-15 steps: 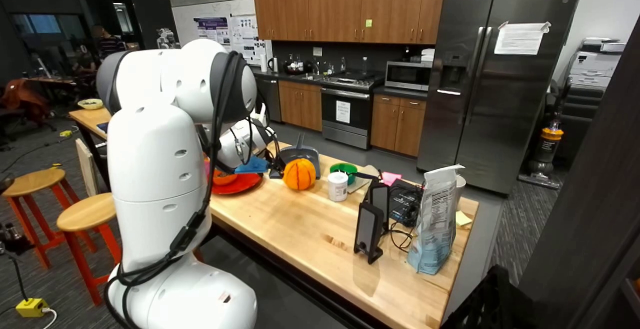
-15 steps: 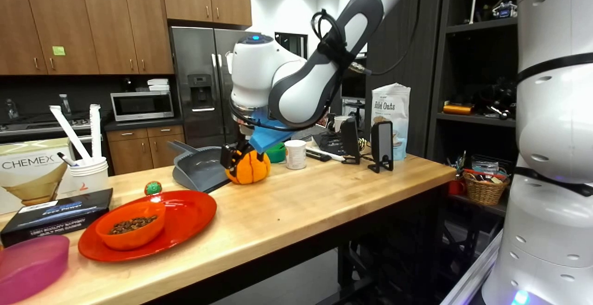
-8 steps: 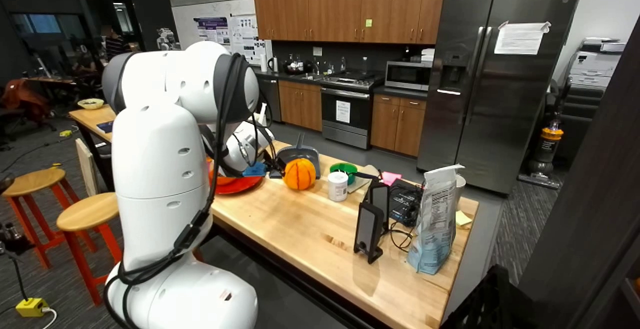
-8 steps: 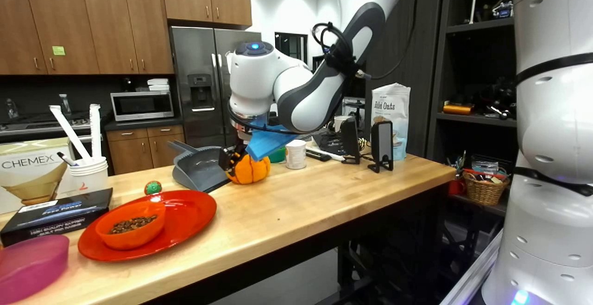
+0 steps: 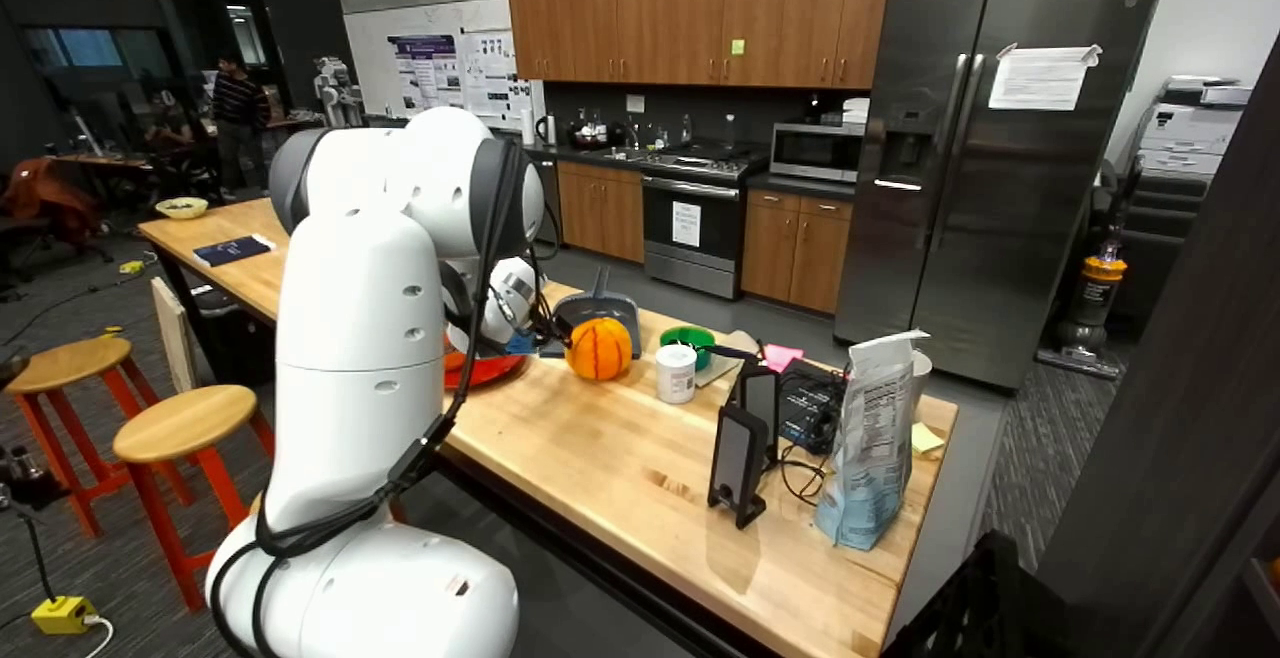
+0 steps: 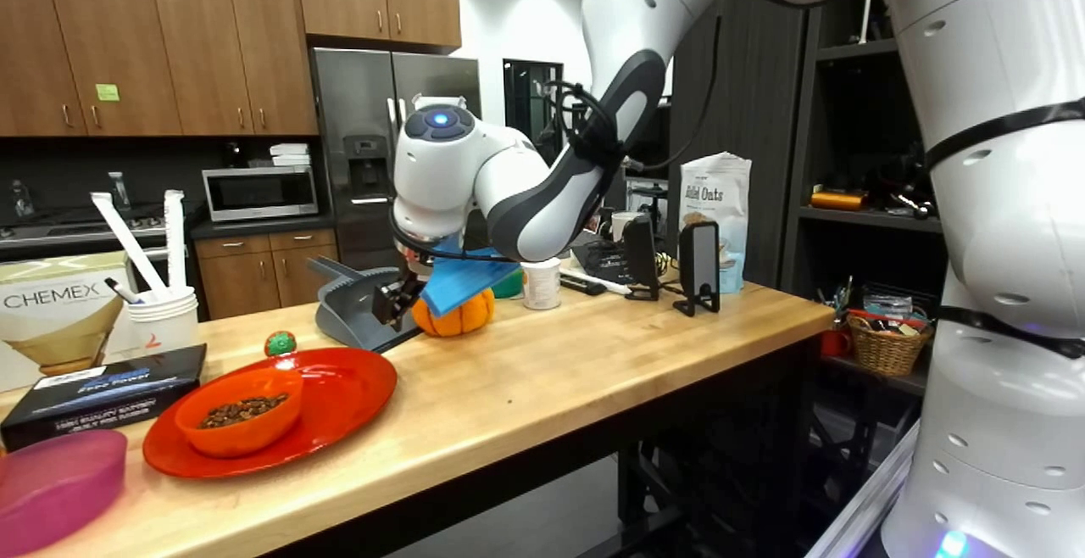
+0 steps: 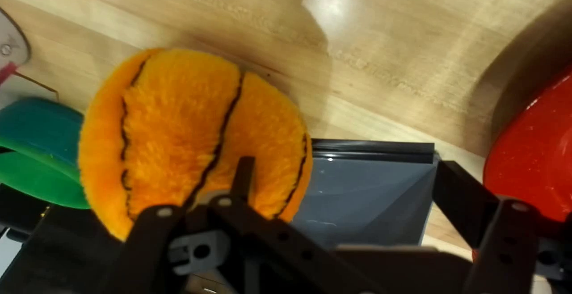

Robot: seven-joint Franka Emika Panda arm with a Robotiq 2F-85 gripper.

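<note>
With gripper [image 7: 345, 173] spread wide, shifts from the plush pumpkin [image 7: 183, 124] toward the red plate [image 6: 347, 388], now hanging near the grey dustpan [image 7: 359, 195] and leaving the pumpkin unheld.

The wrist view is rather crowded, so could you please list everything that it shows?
Wooden table: 1, light brown, mainly upper half
Plush pumpkin: 1, orange with black lines, left of centre
Dustpan: 1, grey with black lip, right of the plush pumpkin
Plate: 1, red, cut off at the right edge
Bowl: 1, green to teal, cut off at the left edge
Pale rounded piece: 1, greyish, upper left edge, identity unclear
Other cut-off pieces: count unclear, pinkish, beige and black, left side
Gripper: 1, black, lower part, two fingers spread apart
</note>
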